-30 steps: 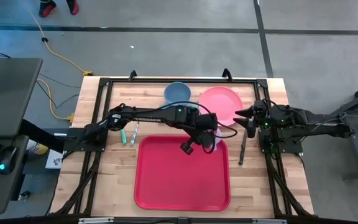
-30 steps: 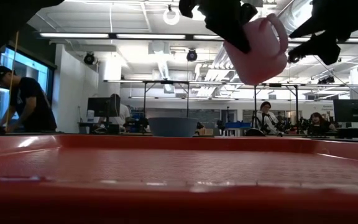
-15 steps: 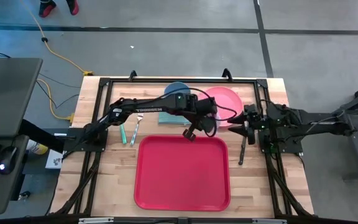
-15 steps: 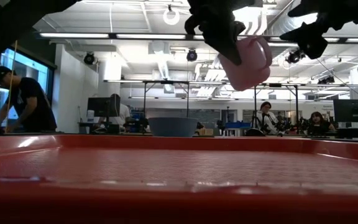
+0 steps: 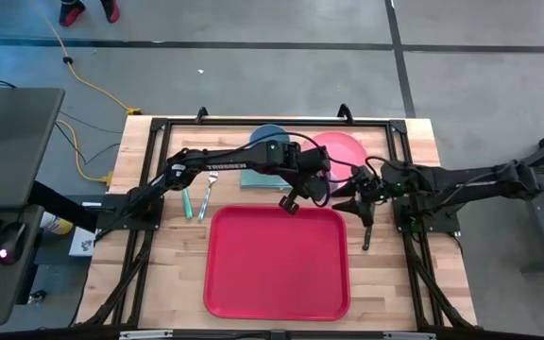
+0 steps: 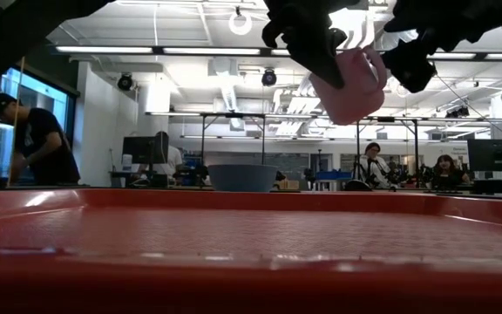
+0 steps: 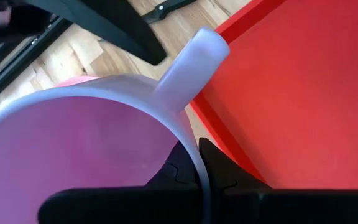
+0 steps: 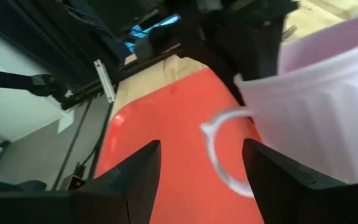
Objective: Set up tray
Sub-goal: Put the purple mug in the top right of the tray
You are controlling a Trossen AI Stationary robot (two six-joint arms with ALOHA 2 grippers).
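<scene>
The light wooden table (image 5: 159, 274) carries everything here, framed by black rails. On its near middle lies the large red rectangular plastic tray (image 5: 277, 264) with rounded corners and a raised rim; its flat floor is bare, and in the low view its rim (image 6: 251, 262) fills the whole foreground.

The left arm reaches from the left side across the far half of the table. Its left gripper (image 5: 312, 189) hangs just beyond the tray's far edge, toward the right corner, clenched on the rim of a pale pink plastic mug (image 6: 349, 83) with a loop handle. In the left wrist view one dark finger sits inside the cup (image 7: 98, 155) and the wall is pinched against the other. The mug is lifted clear of the table, tilted, high above the tray in the low view.

The right arm stretches in from the right. Its right gripper (image 5: 352, 201) is just beside the mug, with fingers spread apart; in the right wrist view the two fingers flank the mug's handle (image 8: 219, 155) without touching it.

Far of the grippers rests a round pink plate (image 5: 343, 151), and left of it a blue-grey bowl (image 5: 264, 138), partly hidden by the arm. A dark knife (image 5: 367, 231) lies right of the tray. Left of the tray lie a silver fork (image 5: 205, 201) and a small green utensil (image 5: 186, 202).
</scene>
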